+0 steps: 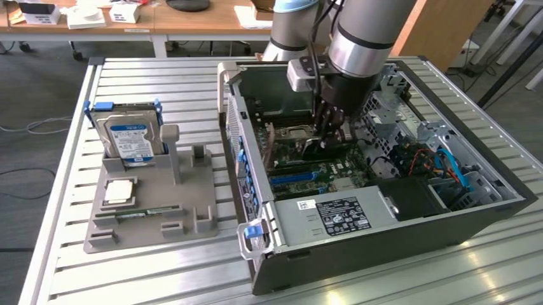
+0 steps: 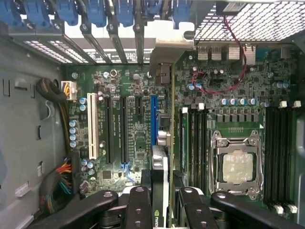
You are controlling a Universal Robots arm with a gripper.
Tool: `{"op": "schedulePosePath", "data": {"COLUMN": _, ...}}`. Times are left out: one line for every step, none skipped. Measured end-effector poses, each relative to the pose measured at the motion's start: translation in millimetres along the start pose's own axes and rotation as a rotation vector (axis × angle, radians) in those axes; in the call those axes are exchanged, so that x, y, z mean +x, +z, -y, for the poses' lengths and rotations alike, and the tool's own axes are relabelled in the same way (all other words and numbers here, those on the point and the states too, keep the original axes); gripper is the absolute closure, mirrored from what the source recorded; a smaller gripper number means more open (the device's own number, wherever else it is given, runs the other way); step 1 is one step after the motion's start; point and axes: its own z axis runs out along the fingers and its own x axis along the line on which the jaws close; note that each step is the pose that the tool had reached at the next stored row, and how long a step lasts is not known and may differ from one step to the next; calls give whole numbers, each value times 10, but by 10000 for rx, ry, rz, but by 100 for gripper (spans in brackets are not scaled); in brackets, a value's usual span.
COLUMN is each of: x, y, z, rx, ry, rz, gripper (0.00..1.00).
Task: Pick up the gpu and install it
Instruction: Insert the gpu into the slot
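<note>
Nearest the lens, my claw (image 2: pixel 164 206) clamps the gpu (image 2: pixel 159 167) edge-on, poised above the motherboard (image 2: pixel 128 143) near its blue slot (image 2: pixel 153 119), inside the case (image 1: pixel 382 248) at the exterior view's right; risk, as I judge: a tilted card missing the slot and scraping neighbouring components.

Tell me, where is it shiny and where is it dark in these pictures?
Exterior view: glare streaks the slatted metal table near the camera, and the inside of the computer case sits in shade. Wrist view: a washed-out white patch glows behind the blue latches, while the motherboard is evenly lit.
</note>
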Motion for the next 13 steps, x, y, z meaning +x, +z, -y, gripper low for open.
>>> {"op": "schedulePosePath", "data": {"x": 0, "y": 2, "z": -7, "rx": 0, "ry": 1, "rz": 0, "gripper": 73}}
{"op": "schedulePosePath", "data": {"x": 1, "y": 1, "z": -7, "rx": -1, "ry": 1, "rz": -2, "gripper": 73}}
{"op": "schedulePosePath", "data": {"x": 1, "y": 1, "z": -7, "rx": -2, "ry": 0, "rz": -3, "gripper": 73}}
{"op": "schedulePosePath", "data": {"x": 1, "y": 2, "z": -7, "rx": -2, "ry": 0, "rz": -4, "gripper": 73}}
{"op": "schedulePosePath", "data": {"x": 1, "y": 6, "z": -7, "rx": -1, "ry": 0, "rz": -2, "gripper": 73}}
{"op": "schedulePosePath", "data": {"x": 2, "y": 15, "z": -7, "rx": 0, "ry": -1, "rz": 0, "gripper": 73}}
{"op": "schedulePosePath", "data": {"x": 3, "y": 24, "z": -7, "rx": -1, "ry": 0, "rz": 0, "gripper": 73}}
{"op": "schedulePosePath", "data": {"x": 5, "y": 34, "z": -8, "rx": -1, "ry": 1, "rz": -1, "gripper": 73}}
{"op": "schedulePosePath", "data": {"x": 6, "y": 44, "z": -7, "rx": -1, "ry": 1, "rz": -2, "gripper": 73}}
{"op": "schedulePosePath", "data": {"x": 8, "y": 55, "z": -7, "rx": -1, "ry": 0, "rz": -1, "gripper": 73}}
{"op": "schedulePosePath", "data": {"x": 10, "y": 68, "z": -7, "rx": -1, "ry": 0, "rz": -1, "gripper": 73}}
{"op": "schedulePosePath", "data": {"x": 11, "y": 80, "z": -7, "rx": -1, "ry": 0, "rz": -1, "gripper": 73}}
{"op": "schedulePosePath", "data": {"x": 12, "y": 91, "z": -7, "rx": -1, "ry": 0, "rz": -1, "gripper": 73}}
